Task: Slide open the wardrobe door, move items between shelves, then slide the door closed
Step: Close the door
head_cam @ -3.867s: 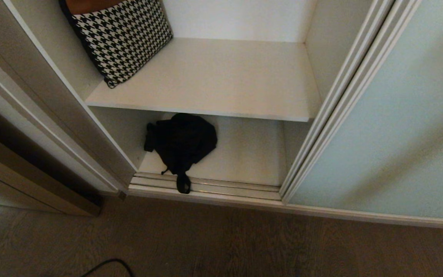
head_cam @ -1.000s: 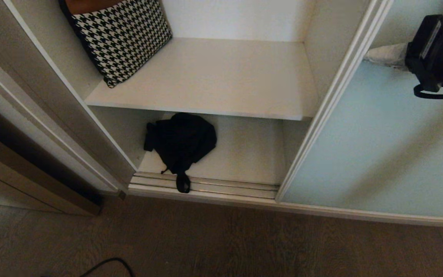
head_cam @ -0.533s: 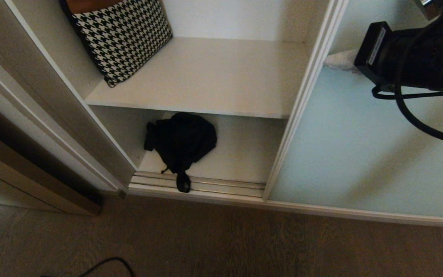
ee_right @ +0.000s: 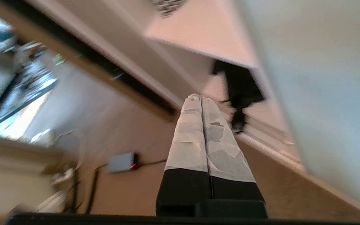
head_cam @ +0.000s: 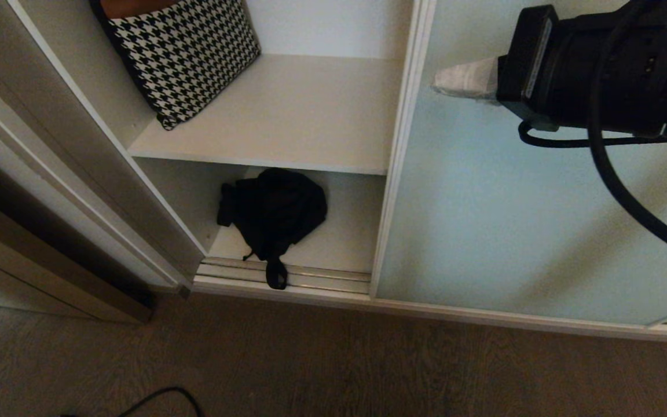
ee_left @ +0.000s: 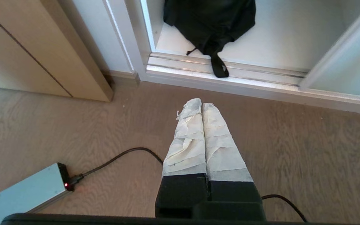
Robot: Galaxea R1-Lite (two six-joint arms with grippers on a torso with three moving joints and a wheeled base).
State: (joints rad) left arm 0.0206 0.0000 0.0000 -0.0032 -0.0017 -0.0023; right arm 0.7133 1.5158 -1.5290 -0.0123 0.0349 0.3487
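While the left claw (ee_left: 202, 106) hangs low over the wooden floor (ee_left: 292, 150) in front of the wardrobe, clenched and empty, a cable (ee_left: 120, 156) and a small grey power box (ee_left: 27, 190) lie on the boards close beneath it. That arm looks parked.

Just beyond, the bottom track (head_cam: 310, 275) runs along the wardrobe's threshold. The black bag (head_cam: 275, 211) sits on the lower shelf (head_cam: 345, 237) against the left wall, and its strap (head_cam: 276, 278) droops forward across the track rails. That is the plain hazard: judging by the task, the door is to be closed, and if it travels all the way left along that track its lower edge will likely meet the strap, pinching it or stalling short of the frame.

Higher and to the right, the right claw (head_cam: 455, 78) is clenched with nothing between its taped fingers, its tip close against the frosted glass of the sliding wardrobe door (head_cam: 513, 220), near the door's left frame edge. Whether the tip actually presses the glass cannot be told. Contact by fingertip on smooth glass is a weak hold, so the tip could slip across the pane instead of carrying the door.

Farther in, the upper shelf (head_cam: 287, 116) holds a houndstooth cushion (head_cam: 189, 52) leaning in its left corner; the rest of that board is bare. The door now covers the right part of both shelves, leaving the bag and cushion in view.
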